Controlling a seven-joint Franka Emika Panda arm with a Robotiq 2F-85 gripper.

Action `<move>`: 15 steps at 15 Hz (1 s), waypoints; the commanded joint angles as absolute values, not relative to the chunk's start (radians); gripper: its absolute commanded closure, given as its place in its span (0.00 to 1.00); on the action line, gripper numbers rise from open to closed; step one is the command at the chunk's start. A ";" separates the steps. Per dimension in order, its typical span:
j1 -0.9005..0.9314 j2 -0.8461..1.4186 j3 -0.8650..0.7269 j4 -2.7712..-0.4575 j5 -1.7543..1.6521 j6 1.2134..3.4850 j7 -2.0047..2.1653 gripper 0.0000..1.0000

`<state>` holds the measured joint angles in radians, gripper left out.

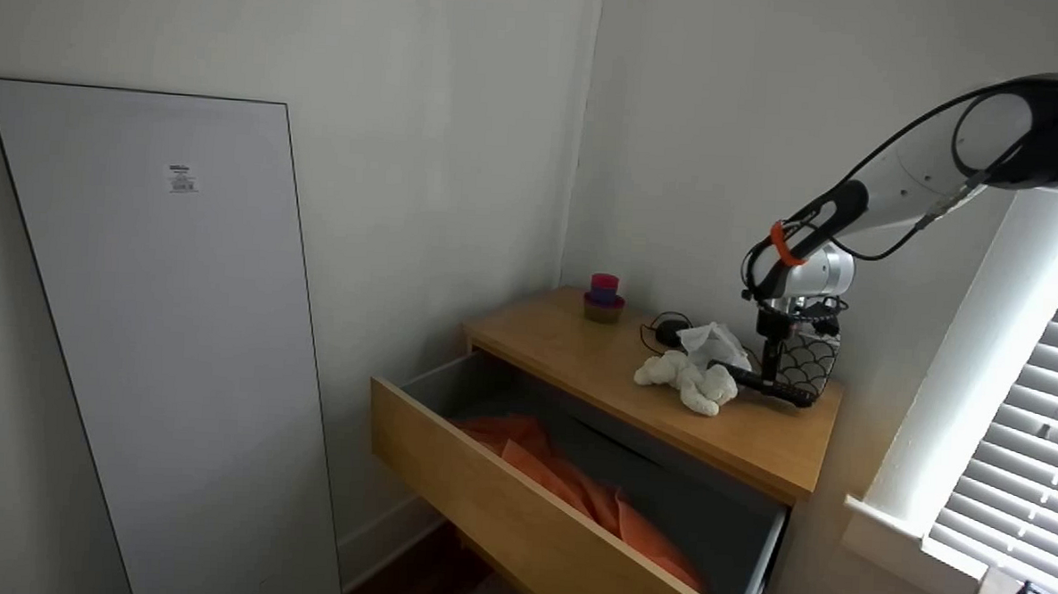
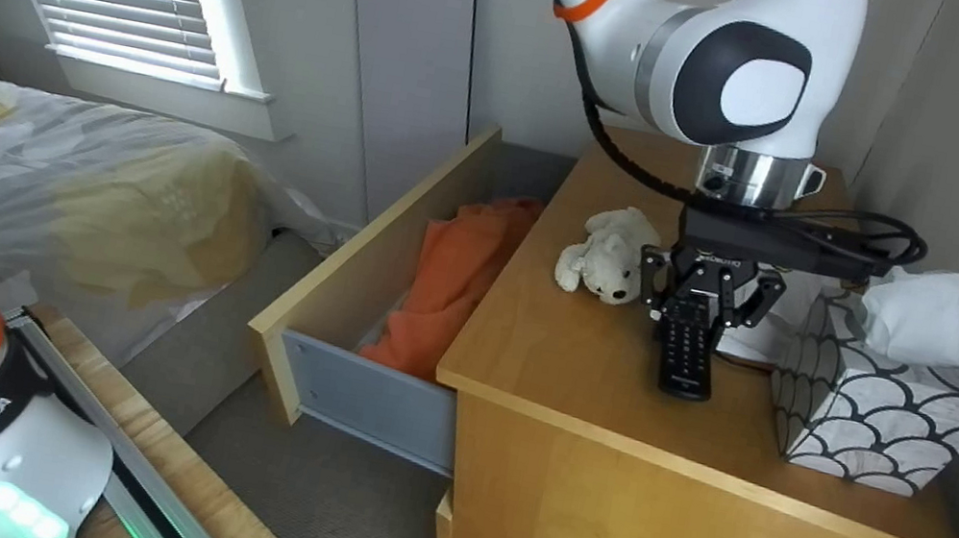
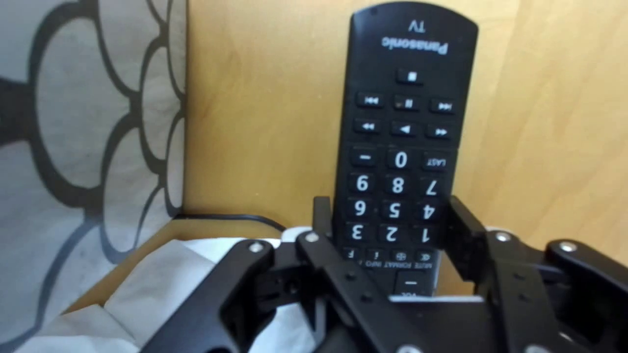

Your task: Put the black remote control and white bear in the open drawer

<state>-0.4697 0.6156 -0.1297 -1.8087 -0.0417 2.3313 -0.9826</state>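
Observation:
The black remote control (image 1: 793, 395) is at the dresser top in both exterior views (image 2: 686, 354), buttons up. In the wrist view the remote (image 3: 402, 137) lies between my fingers, which touch its long sides. My gripper (image 3: 390, 218) is shut on it; the gripper also shows in both exterior views (image 1: 768, 376) (image 2: 693, 319). I cannot tell whether the remote touches the wood. The white bear (image 2: 610, 257) lies on the dresser top beside the gripper, on the drawer side; it also shows in an exterior view (image 1: 708, 390). The drawer (image 1: 521, 489) is pulled out below (image 2: 370, 399).
An orange cloth (image 1: 566, 477) lies in the drawer. A scale-patterned tissue box (image 2: 892, 426) stands close to the gripper, also in the wrist view (image 3: 108, 117). White tissue (image 1: 714, 345) lies beside the bear. A black round object (image 1: 670, 332) with a cable and stacked cups (image 1: 603, 298) stand farther along.

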 commanded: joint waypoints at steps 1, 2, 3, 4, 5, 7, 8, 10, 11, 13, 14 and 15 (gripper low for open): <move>-0.471 0.397 -0.110 -2.022 -0.024 2.290 -1.058 0.69; -0.469 0.347 -0.103 -2.060 -0.011 2.269 -1.085 0.69; -0.467 0.299 -0.095 -2.096 0.009 2.252 -1.117 0.69; -0.460 0.248 -0.089 -2.138 0.035 2.230 -1.145 0.69; -0.452 0.202 -0.085 -2.174 0.077 2.218 -1.164 0.69; -0.421 0.130 -0.083 -2.226 0.165 2.163 -1.192 0.69; -0.398 0.103 -0.086 -2.251 0.201 2.133 -1.187 0.69; -0.349 0.058 -0.093 -2.302 0.269 2.079 -1.152 0.69; -0.326 0.041 -0.092 -2.329 0.310 2.078 -1.145 0.69; -0.280 0.026 -0.088 -2.377 0.395 2.099 -1.140 0.69; -0.260 0.028 -0.087 -2.388 0.424 2.094 -1.146 0.69; -0.238 0.031 -0.083 -2.405 0.431 2.119 -1.164 0.69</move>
<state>-0.2951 0.0653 -0.0793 -2.3296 0.3620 2.0781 -1.1507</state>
